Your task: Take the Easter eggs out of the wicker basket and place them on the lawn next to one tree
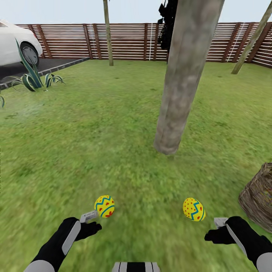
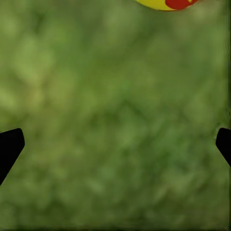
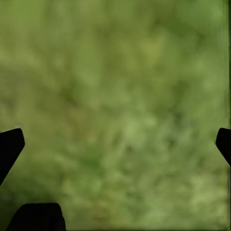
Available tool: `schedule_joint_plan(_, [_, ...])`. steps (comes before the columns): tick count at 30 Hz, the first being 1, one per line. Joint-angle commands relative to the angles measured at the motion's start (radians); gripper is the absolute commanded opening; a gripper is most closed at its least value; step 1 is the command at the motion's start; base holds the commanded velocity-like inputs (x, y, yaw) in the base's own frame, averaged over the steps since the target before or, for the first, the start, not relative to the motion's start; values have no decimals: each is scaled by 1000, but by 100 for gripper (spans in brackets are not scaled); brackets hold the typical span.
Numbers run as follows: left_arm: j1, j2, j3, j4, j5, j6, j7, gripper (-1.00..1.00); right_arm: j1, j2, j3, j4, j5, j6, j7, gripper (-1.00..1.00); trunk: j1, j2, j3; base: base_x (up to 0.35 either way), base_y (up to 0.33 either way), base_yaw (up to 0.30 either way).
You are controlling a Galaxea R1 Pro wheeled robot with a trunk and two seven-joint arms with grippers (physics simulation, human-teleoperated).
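Observation:
Two yellow Easter eggs with red dots and blue zigzags lie on the lawn [image 1: 113, 124], one [image 1: 104, 206] at the left and one [image 1: 193, 209] at the right. Both lie a short way in front of the tree's grey-brown trunk [image 1: 177, 98]. My left gripper [image 1: 91, 223] hovers open just beside the left egg, whose edge [image 2: 166, 4] shows past the spread fingers [image 2: 115, 144]. My right gripper [image 1: 218, 229] is open over bare grass [image 3: 115, 144], just right of the other egg. The wicker basket [image 1: 260, 198] stands at the right edge, its inside hidden.
A brown slat fence [image 1: 124, 39] closes the far side of the garden. A white car [image 1: 15, 41] on a dark drive and a spiky plant [image 1: 32, 77] are at the far left. Thin trunks [image 1: 108, 34] [image 1: 251, 41] rise near the fence, with a dark conifer [image 1: 168, 22] behind the tree.

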Motion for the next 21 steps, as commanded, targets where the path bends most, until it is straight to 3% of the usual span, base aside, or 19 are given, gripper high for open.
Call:
schedule_joint_plan(1, [0, 0, -1, -2, 11, 3, 10, 100, 0, -1, 5, -1, -6, 4, -1, 100, -1, 0, 3, -66, -35, 0])
schedule_joint_plan(7, [0, -35, -2, 8, 7, 3, 10, 100, 0, -1, 5, 1, -5, 4, -1, 100, -4, 1, 26, -231, -123, 0])
schedule_joint_plan(10, [0, -37, -4, 10, 6, -14, 11, 100, 0, 0, 6, 2, -5, 4, -2, 100, -5, 2, 38, -241, -271, 0])
schedule_joint_plan(12, [0, -38, -6, 54, 5, -133, 14, 100, 0, 0, 7, 2, -5, 4, -3, 100, -6, 2, 46, -238, -283, 0])
schedule_joint_plan(13, [0, -38, -7, 63, 5, -145, 14, 100, 0, 0, 7, 2, -5, 3, -3, 100, -6, 3, 50, -232, -284, 0])
schedule_joint_plan(17, [0, -36, -8, 72, 3, -150, 11, 100, 0, 2, 7, 2, -4, 4, -3, 100, -8, 4, 65, -217, -284, 0])
schedule_joint_plan(21, [0, -36, -8, 72, 2, -141, 5, 100, 0, 29, 10, 2, 0, 1, -21, 100, -10, 5, 81, -104, -175, 0])
